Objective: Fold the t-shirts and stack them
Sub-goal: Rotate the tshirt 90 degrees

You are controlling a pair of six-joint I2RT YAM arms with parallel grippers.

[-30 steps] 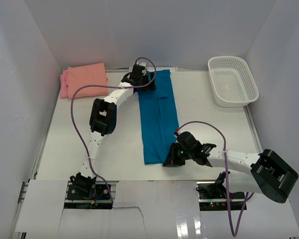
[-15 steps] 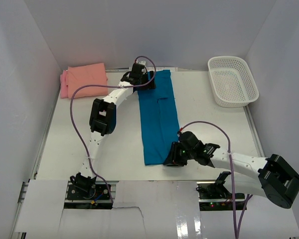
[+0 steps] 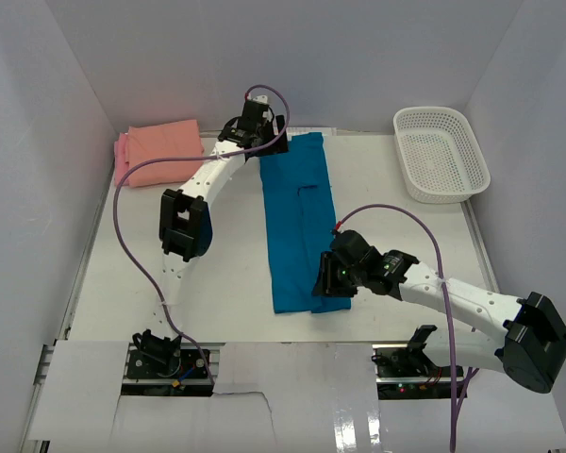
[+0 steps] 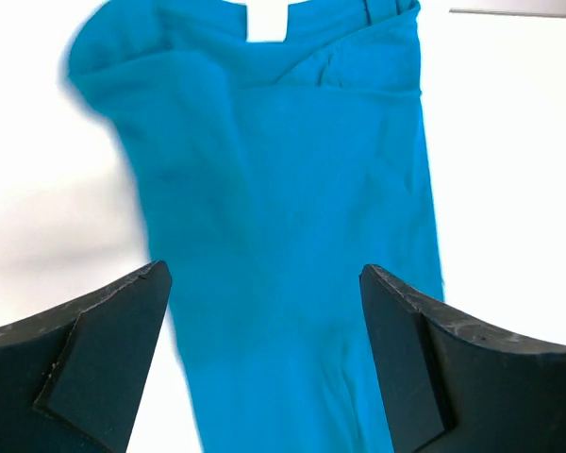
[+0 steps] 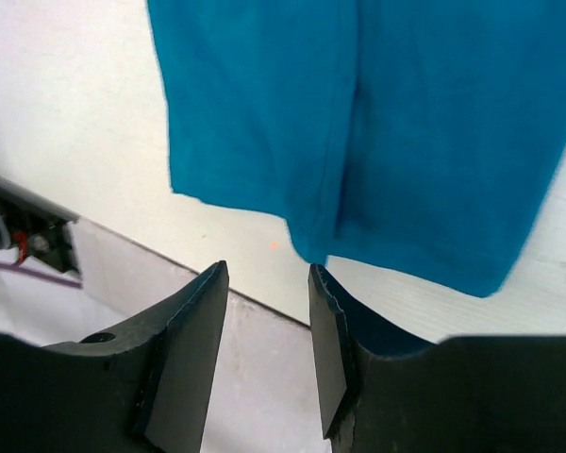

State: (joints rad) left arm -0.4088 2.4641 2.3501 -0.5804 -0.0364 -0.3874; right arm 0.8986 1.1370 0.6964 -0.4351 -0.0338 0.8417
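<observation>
Right gripper [image 5: 266, 274] has let go of the near hem and shifted a little farther in over the near right corner of the teal-blue t-shirt [image 3: 297, 222]. Its jaws now stand partly apart with nothing between them. From the right wrist, the hem edge lies just past the fingertips, with bare table [image 3: 406, 245] on the near side. The shirt lies flat in the middle of the table, folded lengthwise into a long narrow strip. Its long axis runs from near to far, so the hem belongs to the right arm and the collar to the left. A folded edge runs down the strip's length, and the cloth looks smooth apart from soft creases near the neck. At the far end the left gripper [image 4: 264, 274] has lifted back off the collar and hangs above it with jaws spread wide and empty. The white neck label [image 4: 267, 19] shows beyond its fingers. A crosswise fold would probably start from one of these two ends. Far left, the salmon-orange t-shirt [image 3: 165, 142] sits folded on the pink t-shirt [image 3: 121, 160]. The white basket [image 3: 441, 153] stands far right.
</observation>
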